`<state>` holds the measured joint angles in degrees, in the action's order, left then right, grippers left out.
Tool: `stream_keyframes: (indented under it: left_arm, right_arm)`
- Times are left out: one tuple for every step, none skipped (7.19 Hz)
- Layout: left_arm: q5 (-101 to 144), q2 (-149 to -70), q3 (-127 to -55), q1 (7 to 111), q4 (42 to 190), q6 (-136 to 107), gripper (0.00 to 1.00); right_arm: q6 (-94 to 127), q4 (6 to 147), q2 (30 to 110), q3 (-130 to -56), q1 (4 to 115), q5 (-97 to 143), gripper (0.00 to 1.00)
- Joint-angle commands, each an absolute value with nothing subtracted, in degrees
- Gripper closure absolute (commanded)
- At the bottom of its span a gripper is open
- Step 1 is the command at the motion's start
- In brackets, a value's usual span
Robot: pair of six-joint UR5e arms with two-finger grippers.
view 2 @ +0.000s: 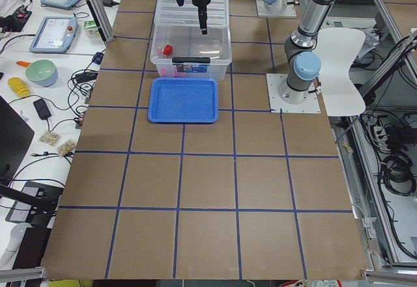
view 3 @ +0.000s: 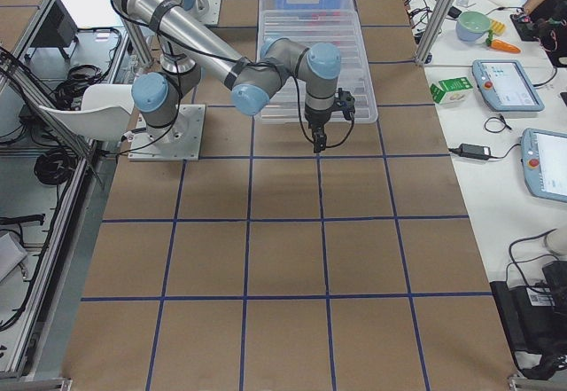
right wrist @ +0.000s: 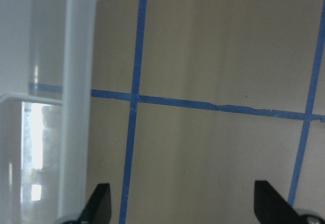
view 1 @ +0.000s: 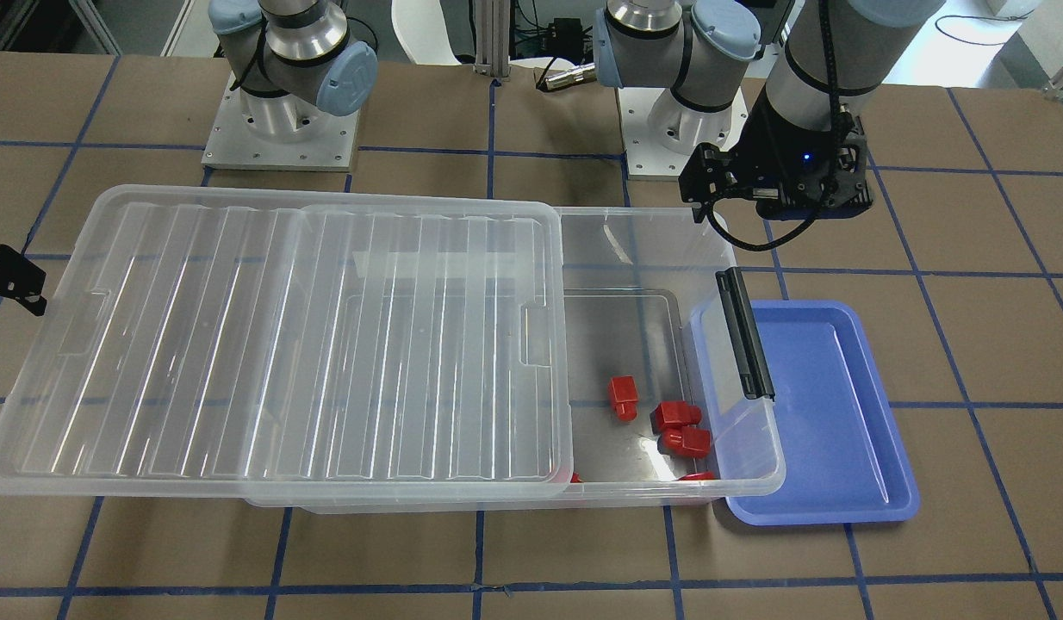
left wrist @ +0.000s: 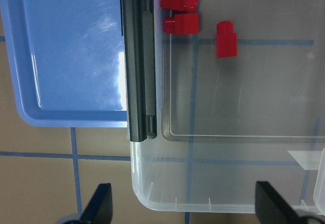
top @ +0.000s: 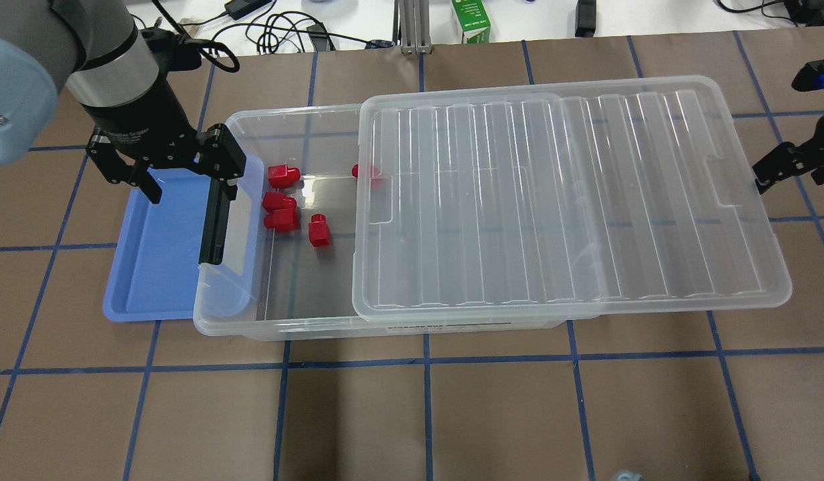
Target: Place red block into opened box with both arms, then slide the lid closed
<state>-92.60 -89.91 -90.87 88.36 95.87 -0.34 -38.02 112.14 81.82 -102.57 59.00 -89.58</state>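
Several red blocks [top: 282, 176] [view 1: 622, 396] [left wrist: 226, 38] lie loose on the floor of the clear box [top: 385, 327] [view 1: 755, 448], in its uncovered end. The ribbed clear lid [top: 559, 200] [view 1: 282, 344] rests on the box, covers most of it and overhangs the far end. My left gripper [top: 191, 184] [view 1: 777, 202] [left wrist: 185, 209] hovers open and empty above the box's latch-end corner. My right gripper [top: 789, 160] [view 1: 10, 275] [right wrist: 185, 209] is open and empty over bare table just past the lid's overhanging short edge [right wrist: 76, 107].
A black bar latch [top: 215, 220] [left wrist: 139, 61] sits on the box's open short end. An empty blue tray [top: 158, 267] [view 1: 824, 413] lies against that end. Cables and a green carton [top: 471, 20] sit beyond the table's far edge.
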Motion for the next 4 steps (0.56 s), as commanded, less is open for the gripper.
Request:
stream_keyframes:
  left_arm:
    - [-92.55,-90.00,-90.88,88.24,95.71,-0.26,0.00]
    - [-92.55,-90.00,-90.88,88.24,95.71,-0.26,0.00]
    - [-92.64,-90.00,-90.88,88.24,95.80,-0.26,0.00]
    - [-92.55,-90.00,-90.88,88.16,95.63,-0.26,0.00]
  right_arm:
    - [-34.82,112.06,81.91,-102.74,62.21,-87.99,0.00]
    - [-33.33,112.06,82.00,-102.74,64.23,-87.98,0.00]
    - [-30.18,112.06,82.00,-102.74,66.25,-87.98,0.00]
    - [-27.10,112.23,82.00,-102.66,68.71,-87.89,0.00]
